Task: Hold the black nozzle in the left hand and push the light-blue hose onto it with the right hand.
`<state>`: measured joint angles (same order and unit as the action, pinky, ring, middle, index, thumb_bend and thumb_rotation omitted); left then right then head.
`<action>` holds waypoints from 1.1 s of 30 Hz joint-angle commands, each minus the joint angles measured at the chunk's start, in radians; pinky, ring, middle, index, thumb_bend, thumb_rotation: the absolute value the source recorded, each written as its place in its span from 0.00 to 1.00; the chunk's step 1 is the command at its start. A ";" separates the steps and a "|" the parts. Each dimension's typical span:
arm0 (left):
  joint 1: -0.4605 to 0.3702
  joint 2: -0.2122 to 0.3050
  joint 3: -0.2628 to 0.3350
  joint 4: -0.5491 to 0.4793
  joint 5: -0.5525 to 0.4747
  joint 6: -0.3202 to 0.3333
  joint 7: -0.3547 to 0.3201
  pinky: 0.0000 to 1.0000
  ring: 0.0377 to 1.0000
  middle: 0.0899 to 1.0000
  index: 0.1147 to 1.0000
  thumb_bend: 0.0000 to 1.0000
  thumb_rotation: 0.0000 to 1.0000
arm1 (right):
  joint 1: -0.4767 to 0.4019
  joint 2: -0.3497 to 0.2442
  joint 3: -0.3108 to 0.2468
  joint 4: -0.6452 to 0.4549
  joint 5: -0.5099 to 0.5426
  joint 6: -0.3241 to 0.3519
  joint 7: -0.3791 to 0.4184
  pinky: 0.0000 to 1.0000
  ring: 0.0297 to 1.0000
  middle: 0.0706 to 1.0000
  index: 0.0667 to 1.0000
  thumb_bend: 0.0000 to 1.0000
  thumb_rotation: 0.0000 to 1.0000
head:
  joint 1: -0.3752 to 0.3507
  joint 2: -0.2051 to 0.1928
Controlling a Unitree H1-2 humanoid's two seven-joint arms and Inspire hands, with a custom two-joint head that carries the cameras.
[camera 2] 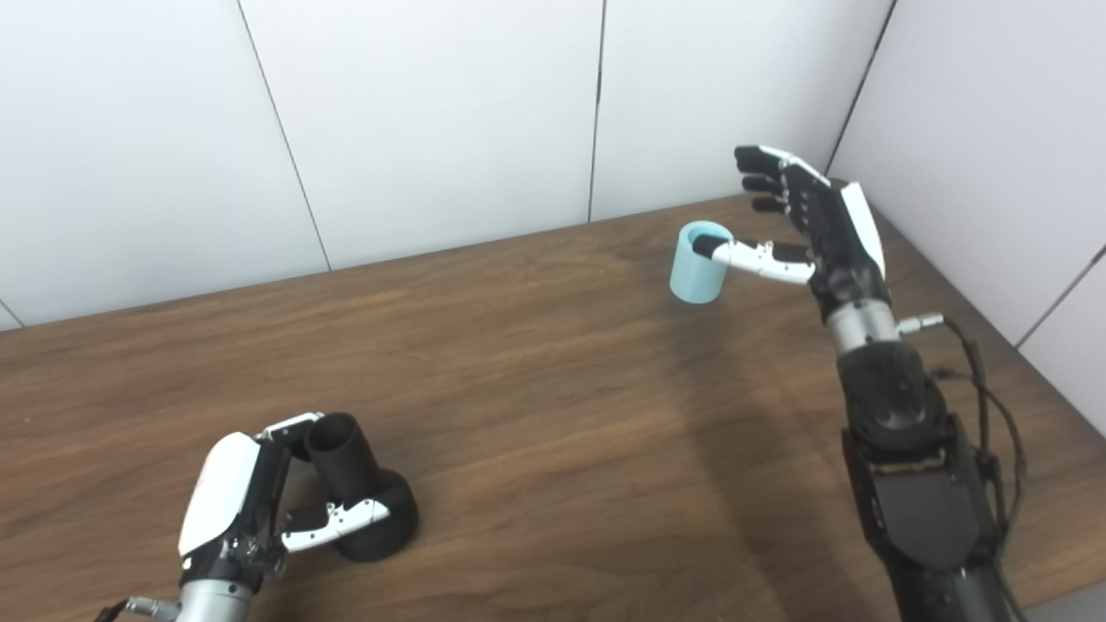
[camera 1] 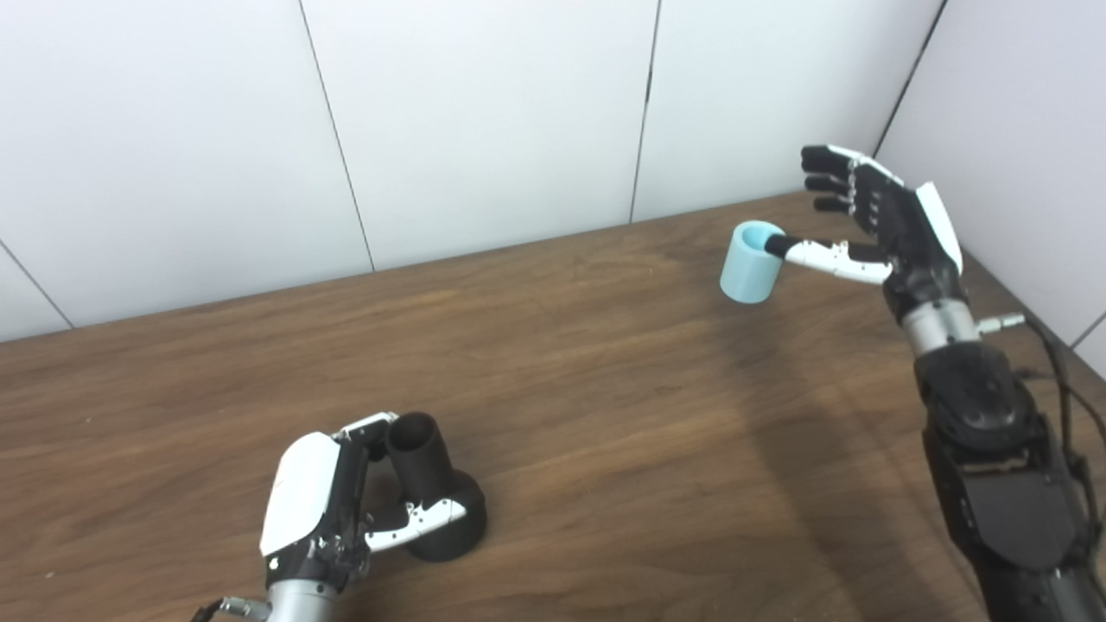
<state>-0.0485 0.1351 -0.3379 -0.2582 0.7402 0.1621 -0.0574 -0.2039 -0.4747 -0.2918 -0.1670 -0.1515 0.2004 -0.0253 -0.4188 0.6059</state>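
Left eye view shows you the light-blue hose [camera 1: 752, 263], a short open-topped sleeve standing upright on the table [camera 1: 605, 389] near its far right corner. It looks light and fairly stiff, easy to tip, so take it around the side wall, not by the rim. Your right hand [camera 1: 881, 225] is spread and holds nothing; its thumb tip hovers in front of the hose's rim while the fingers [camera 1: 825, 181] hang above and behind. The black nozzle [camera 1: 432, 492], seemingly rigid plastic, stands well apart at near left, your left hand [camera 1: 324, 510] wrapped around its neck.
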 commanded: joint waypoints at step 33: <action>0.031 0.016 0.000 -0.005 -0.002 0.034 -0.064 0.59 0.58 0.35 0.44 0.52 0.00 | -0.369 -0.269 0.437 0.405 -0.383 0.171 0.250 0.78 0.86 0.83 0.82 0.95 0.22 | 0.003 0.005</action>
<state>-0.0377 0.1384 -0.3331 -0.2654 0.7205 0.1699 -0.0885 -0.5177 -0.7145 0.1549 0.2584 -0.5165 0.3584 0.2236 -0.4172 0.6090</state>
